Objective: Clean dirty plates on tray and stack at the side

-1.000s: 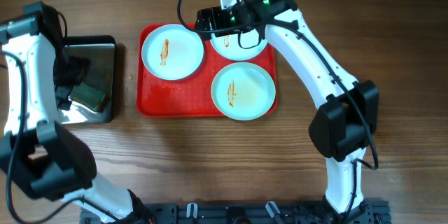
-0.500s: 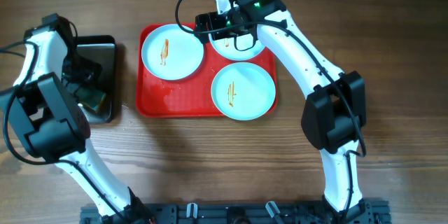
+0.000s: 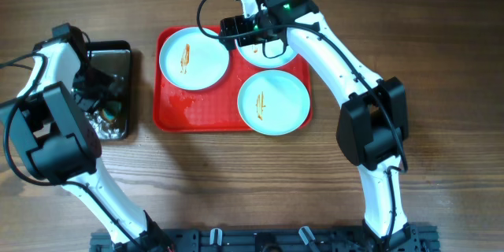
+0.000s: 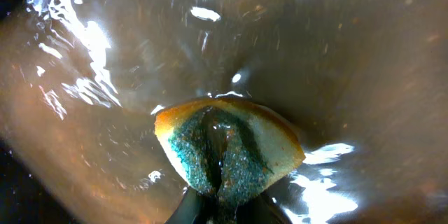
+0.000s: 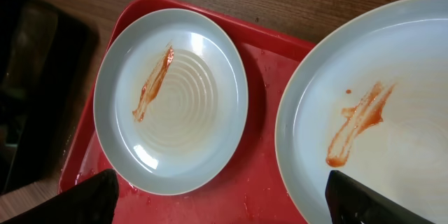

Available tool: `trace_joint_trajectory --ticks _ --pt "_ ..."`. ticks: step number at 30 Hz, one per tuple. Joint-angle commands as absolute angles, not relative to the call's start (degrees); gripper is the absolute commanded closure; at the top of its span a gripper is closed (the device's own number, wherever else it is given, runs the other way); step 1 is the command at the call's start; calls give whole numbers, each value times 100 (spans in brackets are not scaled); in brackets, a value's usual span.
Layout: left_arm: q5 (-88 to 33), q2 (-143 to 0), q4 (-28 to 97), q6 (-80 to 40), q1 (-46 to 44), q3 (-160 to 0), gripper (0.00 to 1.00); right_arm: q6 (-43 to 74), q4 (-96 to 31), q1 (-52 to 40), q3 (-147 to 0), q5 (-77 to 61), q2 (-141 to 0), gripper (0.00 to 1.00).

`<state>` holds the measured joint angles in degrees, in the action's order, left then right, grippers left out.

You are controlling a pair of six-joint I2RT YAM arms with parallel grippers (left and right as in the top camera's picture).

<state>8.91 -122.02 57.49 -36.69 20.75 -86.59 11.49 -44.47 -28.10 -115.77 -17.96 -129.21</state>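
Three sauce-streaked plates lie on the red tray [image 3: 197, 112]: one at the left [image 3: 194, 57], one at the back right [image 3: 272, 53] and one at the front right [image 3: 273, 102]. My right gripper [image 3: 244, 27] hovers open over the tray's back edge. In the right wrist view its fingers [image 5: 91, 196] spread wide across the left plate [image 5: 171, 101], the bare tray [image 5: 262, 168] and the back-right plate [image 5: 378, 112]. My left gripper [image 4: 220, 199] is down in the black pan, shut on a yellow sponge [image 4: 227, 150] whose green scouring side is folded between the jaws.
The black glossy pan [image 3: 118, 51] holds water and stands left of the tray on the wooden table. A black rail [image 3: 268, 240] runs along the front edge. Both arms' links reach over the table's left and right sides.
My left gripper has dropped into the pan and shut on the sponge. The right gripper has shifted only slightly over the tray's back edge.
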Motion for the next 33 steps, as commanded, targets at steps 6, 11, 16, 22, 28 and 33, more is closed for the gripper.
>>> trace_joint_trajectory --ticks 6,11,16,22,28,33 --pt "429 -10947 6106 -2504 2062 -9139 96 1378 -4206 -3120 -11690 -1863 -12999 10" --pt "-134 -9703 5758 -1133 1892 -9164 96 2071 -4180 -3356 -11688 -1133 -13010 31" --pt "-209 -9699 5577 -913 1247 -9118 96 2418 -4340 -3356 -11688 -987 -13281 49" --pt "-217 -10099 5411 -921 810 -9107 96 2762 -4377 -3356 -11688 -1083 -13856 57" --pt "-215 -10530 4871 -939 292 -9107 96 3105 -4287 -3356 -11688 -1205 -14180 67" --pt "-213 -10945 4082 -939 -163 -9107 96 3312 -4119 -3356 -11688 -1142 -14241 94"
